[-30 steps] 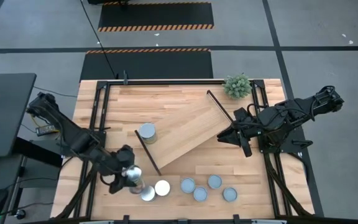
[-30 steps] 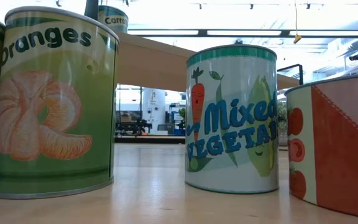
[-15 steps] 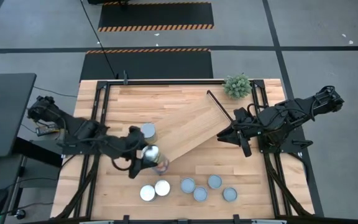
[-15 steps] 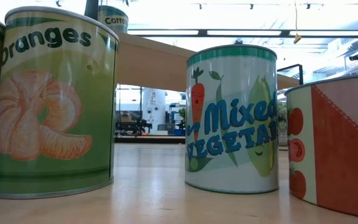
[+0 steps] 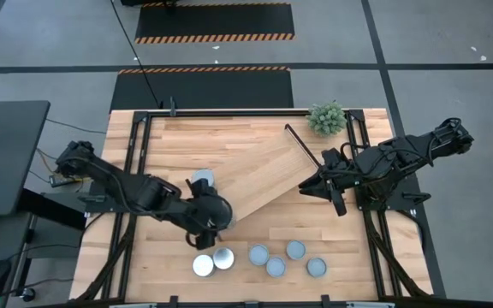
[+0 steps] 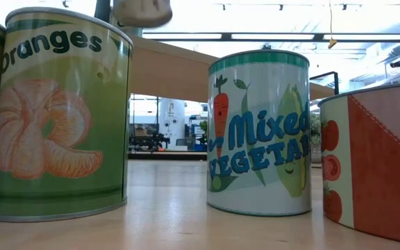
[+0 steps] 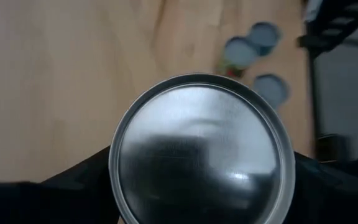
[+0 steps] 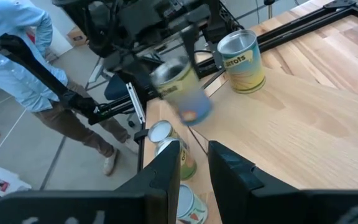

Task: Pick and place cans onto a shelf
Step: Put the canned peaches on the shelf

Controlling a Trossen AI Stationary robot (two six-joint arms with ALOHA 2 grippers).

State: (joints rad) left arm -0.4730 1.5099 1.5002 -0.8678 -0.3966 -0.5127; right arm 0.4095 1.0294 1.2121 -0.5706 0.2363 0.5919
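Observation:
My left gripper (image 5: 210,214) is shut on a can (image 8: 180,92) above the left end of the light-wood shelf (image 5: 264,175). The can's silvery round end (image 7: 201,149) fills the left wrist view, and its bottom shows in the low view (image 6: 142,10). A "Carrots" can (image 8: 241,53) stands on the shelf beside it (image 5: 202,180). Several cans stand on the table near its front edge, two with white tops (image 5: 222,258) and the others blue-grey (image 5: 276,266). My right gripper (image 8: 194,168) is open and empty over the shelf's right end (image 5: 319,184). My left gripper pinches the can's curved sides (image 7: 118,163) between its two fingers, which lie along the can's height. The fingers come from above, slanting down. The can (image 8: 182,93) hangs tilted below the gripper, clear of the shelf.
A small green plant (image 5: 327,118) stands at the table's far right. Black frame bars run along the table's edges (image 5: 229,111). A person in a blue shirt (image 8: 17,37) stands beyond the table's left side. The low view shows the Oranges (image 6: 57,111) and Mixed Vegetables (image 6: 259,132) cans up close.
My left gripper has carried a can away from the group near the table's front left toward the far right, to above the shelf's left end. The can has tilted as it went. My right arm has kept still.

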